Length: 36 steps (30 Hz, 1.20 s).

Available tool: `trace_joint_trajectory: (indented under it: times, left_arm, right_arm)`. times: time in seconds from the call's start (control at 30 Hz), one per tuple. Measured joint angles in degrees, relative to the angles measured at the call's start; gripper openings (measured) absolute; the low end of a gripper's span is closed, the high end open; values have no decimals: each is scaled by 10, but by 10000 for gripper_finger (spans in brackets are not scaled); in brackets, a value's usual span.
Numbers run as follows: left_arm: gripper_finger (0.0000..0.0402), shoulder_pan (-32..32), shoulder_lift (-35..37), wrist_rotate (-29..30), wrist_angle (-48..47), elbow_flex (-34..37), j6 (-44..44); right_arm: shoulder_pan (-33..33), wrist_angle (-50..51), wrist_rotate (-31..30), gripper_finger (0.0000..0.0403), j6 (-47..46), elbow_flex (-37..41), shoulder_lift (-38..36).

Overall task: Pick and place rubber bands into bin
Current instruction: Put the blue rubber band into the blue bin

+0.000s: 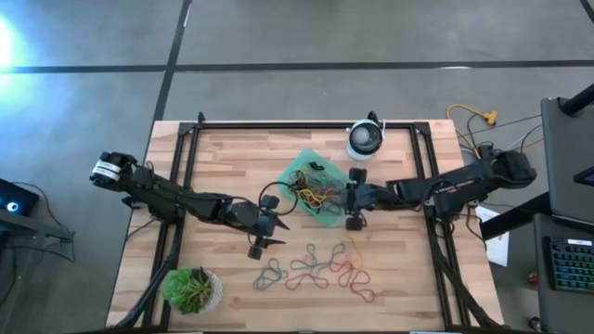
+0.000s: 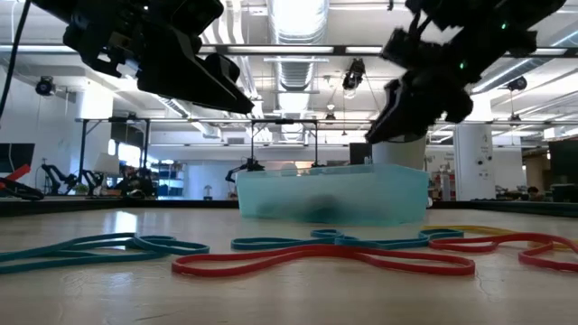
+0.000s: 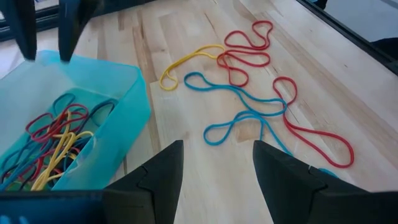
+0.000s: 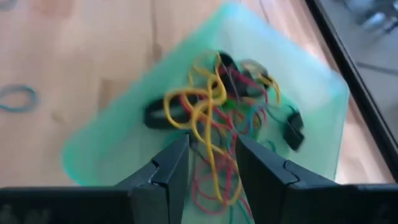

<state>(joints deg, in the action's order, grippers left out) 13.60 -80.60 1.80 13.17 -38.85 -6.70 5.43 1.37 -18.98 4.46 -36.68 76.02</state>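
Observation:
The mint-green bin (image 1: 306, 176) sits mid-table, holding a tangle of red, yellow and blue rubber bands (image 4: 211, 118). Several more bands (image 1: 316, 267) in red, teal and yellow lie flat on the wood toward the near edge (image 3: 249, 93). My right gripper (image 1: 342, 198) hovers open over the bin's right side, its fingers (image 4: 171, 171) above the tangle. My left gripper (image 1: 276, 225) is open, raised off the table just left of the bin's near corner (image 3: 134, 93), with the loose bands ahead of it. In the low view both grippers hang above the bin (image 2: 334, 194).
A round white-and-black device (image 1: 365, 139) stands behind the bin near the far edge. A potted plant (image 1: 192, 289) occupies the near-left corner. Black frame rails (image 1: 186, 167) run along the table's sides. Bare wood lies left of the loose bands.

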Motion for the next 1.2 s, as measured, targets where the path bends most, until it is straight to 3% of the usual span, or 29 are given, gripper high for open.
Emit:
trace_joint_trajectory:
  times: [0.17, 0.37, 0.73, 1.0, 1.2]
  left_arm:
    - [178, 0, 0, 0, -1, 7, 3]
    - [178, 0, 0, 0, 1, 10, 3]
    - [178, 0, 0, 0, 24, 10, 3]
    - [178, 0, 0, 0, 24, 13, 3]
    - [178, 0, 0, 0, 23, 14, 3]
  right_arm:
    - [56, -1, 8, 126, 1, -15, -25]
    - [119, -49, 139, 118, -29, -5, -16]
    - [197, -246, 165, 104, 3, 2, 175]
    - [198, -256, 219, 88, 2, -68, 271]
    - [198, -244, 224, 76, 0, -98, 315]
